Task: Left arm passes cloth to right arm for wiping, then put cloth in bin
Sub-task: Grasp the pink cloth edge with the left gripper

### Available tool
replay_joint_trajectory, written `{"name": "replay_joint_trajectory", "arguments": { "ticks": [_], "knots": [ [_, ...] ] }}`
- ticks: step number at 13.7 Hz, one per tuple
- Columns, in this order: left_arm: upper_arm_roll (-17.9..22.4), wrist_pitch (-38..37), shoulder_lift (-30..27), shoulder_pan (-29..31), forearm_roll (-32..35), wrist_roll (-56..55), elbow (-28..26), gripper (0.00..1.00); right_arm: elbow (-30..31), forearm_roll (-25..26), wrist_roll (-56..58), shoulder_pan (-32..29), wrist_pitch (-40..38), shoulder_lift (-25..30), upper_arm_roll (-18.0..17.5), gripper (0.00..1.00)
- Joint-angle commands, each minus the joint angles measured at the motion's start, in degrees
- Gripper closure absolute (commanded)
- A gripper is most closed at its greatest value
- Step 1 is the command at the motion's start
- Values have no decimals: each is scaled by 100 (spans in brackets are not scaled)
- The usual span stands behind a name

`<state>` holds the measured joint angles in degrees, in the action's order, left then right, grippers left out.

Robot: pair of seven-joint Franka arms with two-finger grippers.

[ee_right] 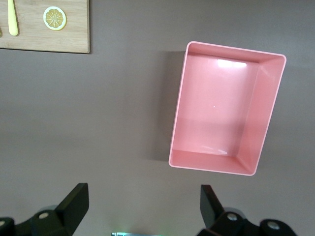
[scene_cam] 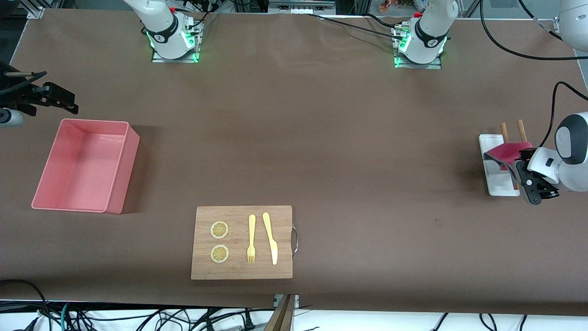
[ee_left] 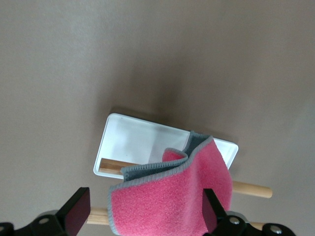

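Observation:
The cloth (scene_cam: 509,153), magenta-pink with a dark grey underside and grey hem, hangs over two wooden rods (scene_cam: 521,130) above a small white tray (scene_cam: 495,180) at the left arm's end of the table. My left gripper (scene_cam: 528,185) is at the cloth. In the left wrist view the cloth (ee_left: 172,196) lies between the open fingers (ee_left: 78,215), the right-hand one overlapping its edge. My right gripper (scene_cam: 54,98) hangs open and empty beside the salmon-pink bin (scene_cam: 46,202). The right wrist view shows it (ee_right: 142,206) over bare table next to the empty bin (ee_right: 179,118).
A wooden board (scene_cam: 242,271) with a metal handle lies near the table's front edge. On it are two lemon slices (scene_cam: 219,230), a yellow fork (scene_cam: 251,239) and a yellow knife (scene_cam: 271,238). Black cables trail by the left arm.

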<state>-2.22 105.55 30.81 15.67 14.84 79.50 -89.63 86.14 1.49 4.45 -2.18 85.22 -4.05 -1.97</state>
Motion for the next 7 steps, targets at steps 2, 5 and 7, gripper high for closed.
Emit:
{"name": "replay_joint_trajectory", "arguments": {
  "ticks": [2,5,7],
  "knots": [
    [-33,-8,153,129,116,302,121,0,-141,45,91,-55,-32,-70,-22,0],
    [-51,1,276,234,37,364,95,0,-141,36,82,-55,-32,-70,-22,0],
    [-60,1,285,234,37,364,95,4,-141,27,73,-55,-32,-70,-22,0]
  ]
}}
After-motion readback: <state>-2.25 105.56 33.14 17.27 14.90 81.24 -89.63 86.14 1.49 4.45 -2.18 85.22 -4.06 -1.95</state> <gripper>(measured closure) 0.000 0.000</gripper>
